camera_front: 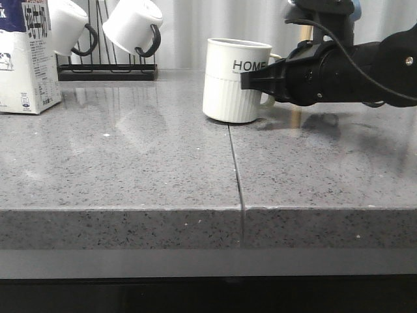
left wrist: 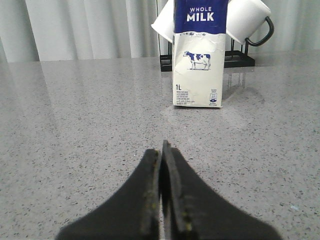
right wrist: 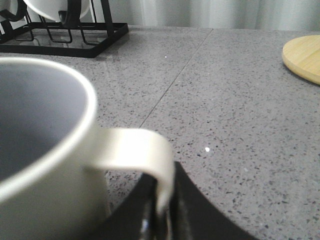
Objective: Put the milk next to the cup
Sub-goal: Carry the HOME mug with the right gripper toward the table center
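Note:
The milk (camera_front: 26,59), a white carton with a dark blue top, stands at the far left of the counter. In the left wrist view the milk (left wrist: 198,65) shows "WHOLE MILK" and a cow. My left gripper (left wrist: 162,150) is shut and empty, low over the counter, well short of the carton. The cup (camera_front: 234,81), cream-white with a ribbed lower half and "HOME" lettering, stands upright at mid-counter. My right gripper (camera_front: 251,79) reaches in from the right. In the right wrist view my right gripper (right wrist: 162,200) is shut on the white handle (right wrist: 135,150) of the cup (right wrist: 45,150).
A black rack (camera_front: 107,72) with white black-handled mugs (camera_front: 133,26) stands at the back left, just behind the milk. A round wooden board (right wrist: 305,57) lies to the cup's right. A seam (camera_front: 236,176) runs across the grey counter from the cup to its front edge.

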### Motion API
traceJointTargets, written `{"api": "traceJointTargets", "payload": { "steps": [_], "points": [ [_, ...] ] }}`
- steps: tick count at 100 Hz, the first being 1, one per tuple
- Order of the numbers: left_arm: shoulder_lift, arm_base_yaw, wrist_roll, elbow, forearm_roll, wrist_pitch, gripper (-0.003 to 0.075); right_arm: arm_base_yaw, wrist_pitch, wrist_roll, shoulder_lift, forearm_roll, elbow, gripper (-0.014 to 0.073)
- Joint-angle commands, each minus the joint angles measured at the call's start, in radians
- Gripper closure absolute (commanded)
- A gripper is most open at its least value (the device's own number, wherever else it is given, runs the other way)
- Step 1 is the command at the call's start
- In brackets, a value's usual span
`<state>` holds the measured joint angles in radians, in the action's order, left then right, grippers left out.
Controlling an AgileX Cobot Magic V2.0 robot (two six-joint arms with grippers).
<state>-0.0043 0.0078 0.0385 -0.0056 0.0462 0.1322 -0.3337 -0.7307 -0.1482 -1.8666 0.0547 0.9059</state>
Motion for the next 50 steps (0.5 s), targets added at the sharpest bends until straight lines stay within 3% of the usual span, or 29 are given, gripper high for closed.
{"api": "traceJointTargets", "payload": {
  "steps": [1, 50],
  "points": [
    [-0.031, 0.001, -0.001, 0.045, 0.0, -0.075, 0.0741, 0.0, -0.068, 0.002, 0.05, 0.014, 0.028, 0.0424],
    [-0.031, 0.001, -0.001, 0.045, 0.0, -0.075, 0.0741, 0.0, 0.007, 0.001, 0.111, 0.041, 0.02, 0.0399]
  ]
}}
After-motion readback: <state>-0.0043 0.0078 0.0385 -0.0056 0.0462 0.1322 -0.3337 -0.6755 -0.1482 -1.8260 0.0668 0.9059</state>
